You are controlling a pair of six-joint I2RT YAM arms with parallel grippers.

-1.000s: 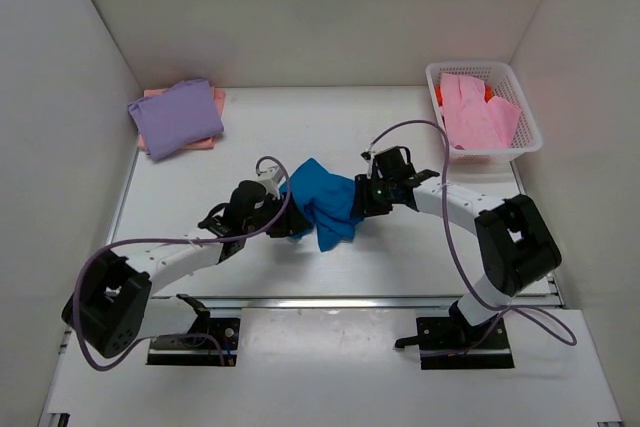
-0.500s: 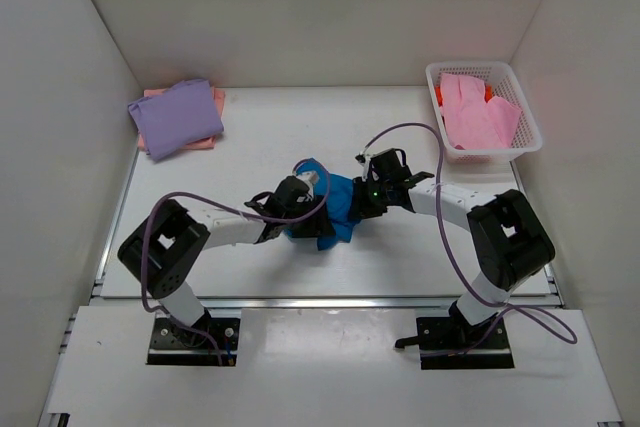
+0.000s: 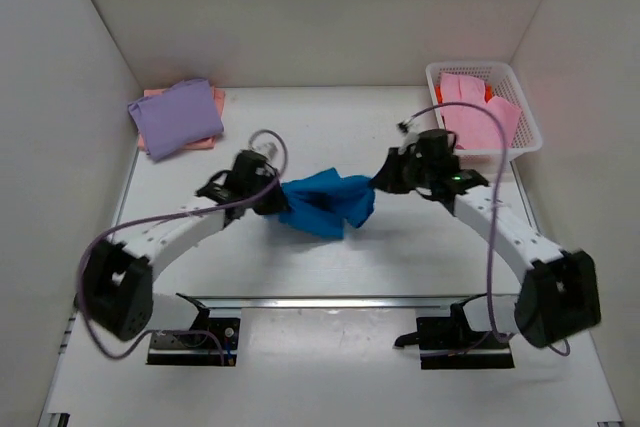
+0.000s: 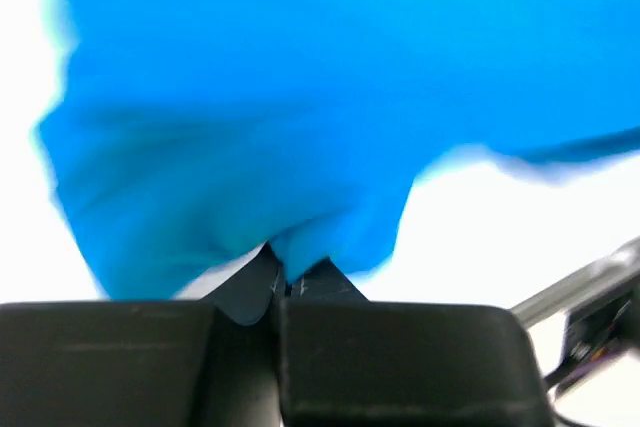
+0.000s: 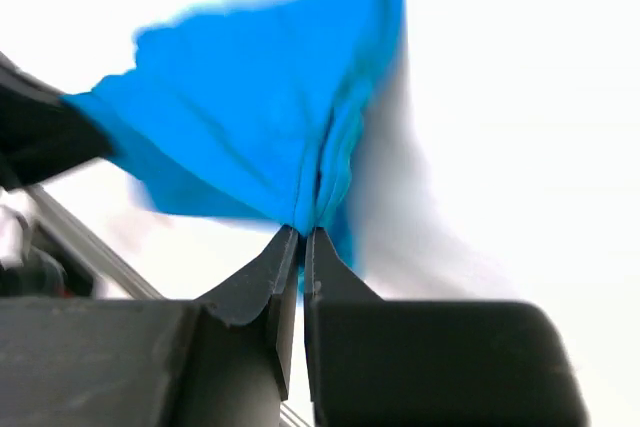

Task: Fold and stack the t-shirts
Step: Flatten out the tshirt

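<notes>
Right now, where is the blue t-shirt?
In the top view, the blue t-shirt is held centrally, stretched between the left gripper and right gripper.

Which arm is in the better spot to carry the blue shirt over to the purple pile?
Left, probably: the left tool is shut on the blue shirt on the side nearer the lavender pile. The right tool, also gripping it, sits over by the basket.
</notes>
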